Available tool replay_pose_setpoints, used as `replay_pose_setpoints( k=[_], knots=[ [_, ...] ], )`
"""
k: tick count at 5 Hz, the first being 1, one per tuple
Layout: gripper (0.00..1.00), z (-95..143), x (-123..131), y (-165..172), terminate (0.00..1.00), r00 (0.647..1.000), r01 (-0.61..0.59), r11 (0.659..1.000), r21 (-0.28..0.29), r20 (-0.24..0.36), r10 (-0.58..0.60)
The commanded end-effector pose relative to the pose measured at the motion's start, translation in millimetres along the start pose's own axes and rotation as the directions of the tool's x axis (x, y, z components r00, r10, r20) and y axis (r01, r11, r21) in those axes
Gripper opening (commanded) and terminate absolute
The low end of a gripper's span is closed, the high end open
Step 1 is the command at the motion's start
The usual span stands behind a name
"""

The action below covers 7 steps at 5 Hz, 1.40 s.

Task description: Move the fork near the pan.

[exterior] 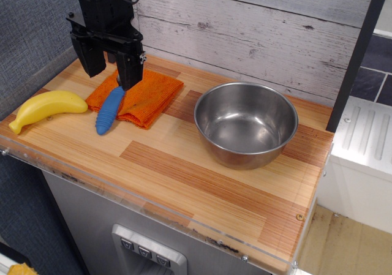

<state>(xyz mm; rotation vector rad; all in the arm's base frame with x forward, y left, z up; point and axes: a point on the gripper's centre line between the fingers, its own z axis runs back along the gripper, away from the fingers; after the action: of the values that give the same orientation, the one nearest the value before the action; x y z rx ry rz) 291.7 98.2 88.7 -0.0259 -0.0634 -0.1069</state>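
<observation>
While one fork (pixel 109 110), one pan (pixel 245 124)

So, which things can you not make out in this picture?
- Fork: its metal head is hidden under the gripper; only the blue handle shows.
- Cloth: its back left part is behind the gripper.
- Pan: its far outer wall is hidden by its own rim.
</observation>
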Motion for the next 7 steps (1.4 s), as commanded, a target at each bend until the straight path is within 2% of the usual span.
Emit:
replay_pose_setpoints(
  k=[1, 2, 4, 5, 7],
  knots=[
    [1.0, 0, 0, 0, 0.0, 1.0, 0.0, 1.0, 0.0, 0.0, 0.0],
    [1.0, -6, -11, 10, 0.0, 0.999, -0.032, 0.999, -0.008, 0.007, 0.032],
    [1.0, -46, -39, 22, 0.0, 0.997, -0.07, 0.997, 0.033, -0.037, 0.071],
    [1.0, -65, -42, 23, 0.0, 0.994, -0.101, 0.993, 0.066, -0.042, 0.104],
    [1.0, -72, -20, 33, 0.0, 0.989, -0.146, 0.987, 0.075, -0.013, 0.147]
  ],
)
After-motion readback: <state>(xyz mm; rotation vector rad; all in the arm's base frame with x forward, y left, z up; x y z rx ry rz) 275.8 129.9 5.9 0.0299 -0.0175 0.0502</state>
